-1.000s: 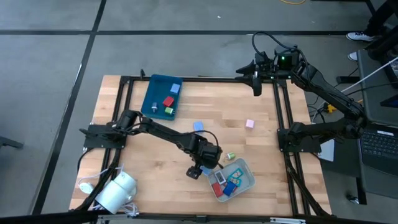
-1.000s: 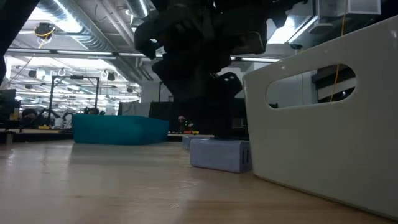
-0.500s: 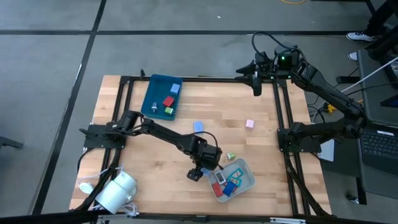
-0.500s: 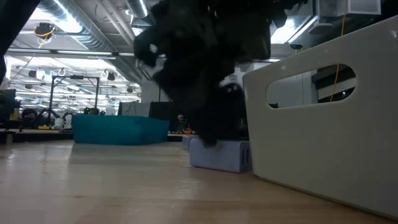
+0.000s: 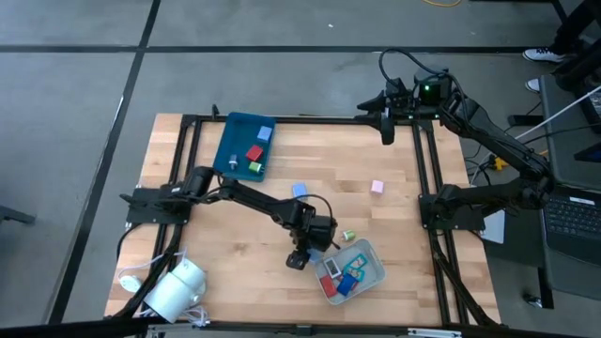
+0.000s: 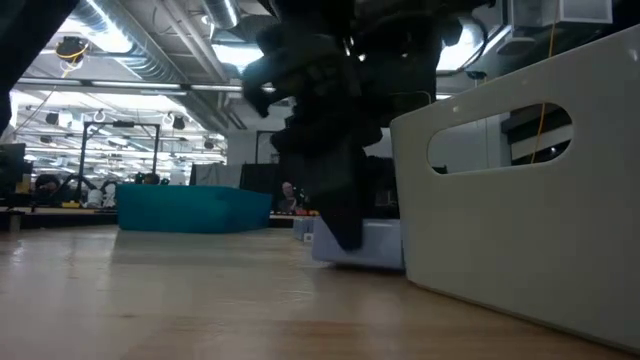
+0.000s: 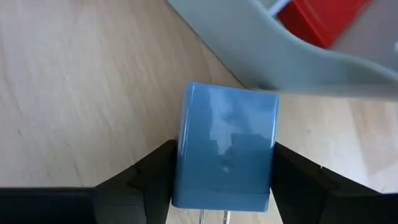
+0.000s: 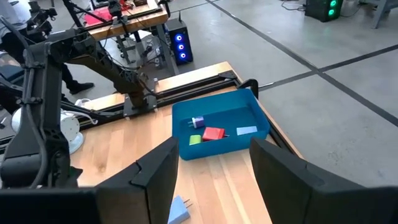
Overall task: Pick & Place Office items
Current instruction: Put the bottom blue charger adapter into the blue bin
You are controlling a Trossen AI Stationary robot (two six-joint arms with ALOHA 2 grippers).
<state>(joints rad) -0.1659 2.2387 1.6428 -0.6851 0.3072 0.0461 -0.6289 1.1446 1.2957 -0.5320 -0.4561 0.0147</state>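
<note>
Left gripper squeezes a blue plug block.
The block sits on the wooden table, right beside the pale grey tray. Right gripper waits far off, fingers apart.

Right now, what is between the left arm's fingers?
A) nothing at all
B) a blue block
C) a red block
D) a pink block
B: in the left wrist view a blue block sits between the left gripper's two dark fingers, right beside the wall of the pale grey tray, on the wooden table.
</note>
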